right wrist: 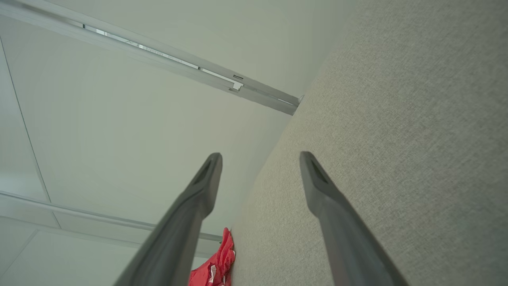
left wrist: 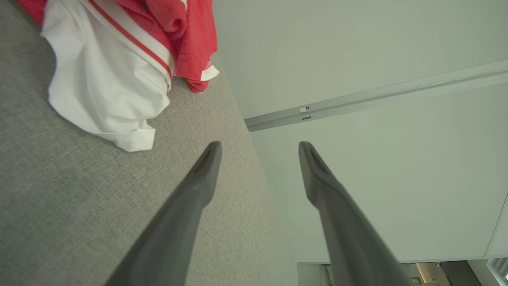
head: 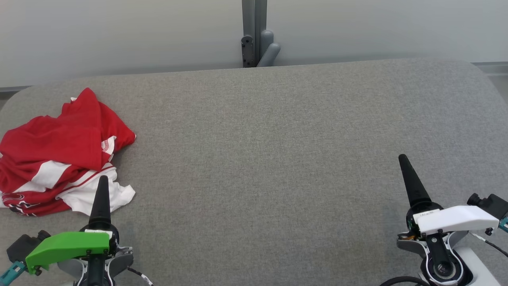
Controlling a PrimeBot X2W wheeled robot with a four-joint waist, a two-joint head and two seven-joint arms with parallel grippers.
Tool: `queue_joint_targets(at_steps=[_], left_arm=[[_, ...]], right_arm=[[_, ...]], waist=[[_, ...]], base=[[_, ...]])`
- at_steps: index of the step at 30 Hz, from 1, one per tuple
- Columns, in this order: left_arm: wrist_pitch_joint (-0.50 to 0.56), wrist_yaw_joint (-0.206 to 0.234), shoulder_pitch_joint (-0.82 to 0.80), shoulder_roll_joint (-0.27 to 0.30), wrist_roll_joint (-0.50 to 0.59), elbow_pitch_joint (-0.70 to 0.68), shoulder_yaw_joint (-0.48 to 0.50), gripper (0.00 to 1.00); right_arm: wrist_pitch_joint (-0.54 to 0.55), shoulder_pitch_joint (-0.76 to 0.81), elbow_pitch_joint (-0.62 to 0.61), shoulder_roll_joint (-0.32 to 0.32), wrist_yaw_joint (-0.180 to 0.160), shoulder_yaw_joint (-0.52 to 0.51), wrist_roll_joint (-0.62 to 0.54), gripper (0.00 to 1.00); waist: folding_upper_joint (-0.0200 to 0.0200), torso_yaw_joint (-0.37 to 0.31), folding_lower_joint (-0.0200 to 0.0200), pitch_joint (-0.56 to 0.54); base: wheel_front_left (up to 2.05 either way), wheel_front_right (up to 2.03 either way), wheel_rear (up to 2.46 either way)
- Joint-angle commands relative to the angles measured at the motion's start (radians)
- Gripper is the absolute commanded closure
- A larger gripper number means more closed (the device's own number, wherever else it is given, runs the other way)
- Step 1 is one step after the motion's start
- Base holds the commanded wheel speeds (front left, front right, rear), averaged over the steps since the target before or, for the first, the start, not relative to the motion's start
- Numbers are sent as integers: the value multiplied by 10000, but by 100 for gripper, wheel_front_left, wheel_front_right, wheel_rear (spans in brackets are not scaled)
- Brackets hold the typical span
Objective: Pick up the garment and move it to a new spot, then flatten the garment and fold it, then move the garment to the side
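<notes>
A crumpled red and white garment [head: 59,155] lies in a heap at the left side of the grey table [head: 262,159]. My left gripper [head: 102,186] stands at the lower left, its tip just in front of the heap's white near edge. In the left wrist view that gripper [left wrist: 260,149] is open and empty, and the garment [left wrist: 115,67] lies beyond its left finger. Far off at the lower right, my right gripper [head: 405,163] hovers over bare table. The right wrist view shows this gripper [right wrist: 260,159] open with nothing in it, and the garment [right wrist: 214,264] small and distant.
A grey post with a bracket [head: 256,35] rises behind the table's far edge, against a pale wall. The table's corners are rounded. Bare grey cloth surface spreads over the middle and right.
</notes>
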Motion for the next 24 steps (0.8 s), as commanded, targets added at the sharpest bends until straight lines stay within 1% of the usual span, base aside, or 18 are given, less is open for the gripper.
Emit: queue_joint_targets(at_steps=[1, 2, 3, 10, 14, 24], left_arm=[[-133, -83, -7, 95, 672, -245, 58, 0], [-213, -104, 56, 74, 1200, -322, 88, 0], [-213, -104, 56, 74, 1200, -322, 88, 0], [-486, -174, 312, 41, 2997, -479, -19, 0], [-633, -211, 484, 122, 3983, -494, -155, 0], [-982, -286, 866, 203, 5699, -547, -128, 0]], right_arm=[[-61, -30, -302, -12, 4, -133, -923, 0], [-74, 51, -400, 60, 5, -164, -1565, 0], [-74, 51, -400, 60, 5, -164, -1565, 0], [-112, 293, -633, 248, 5, -373, -3465, 0], [-126, 449, -672, 347, 5, -573, -4431, 0], [-180, 851, -687, 602, 5, -1140, -6514, 0]], waist=[[-2, 4, 0, -1], [-2, 5, 0, -2], [-2, 5, 0, -2], [-2, -4, 0, -6], [-2, -9, 0, -15], [-2, -7, 0, -23]], base=[[0, 0, 0], [0, 0, 0], [0, 0, 0], [0, 0, 0], [0, 0, 0], [0, 0, 0]])
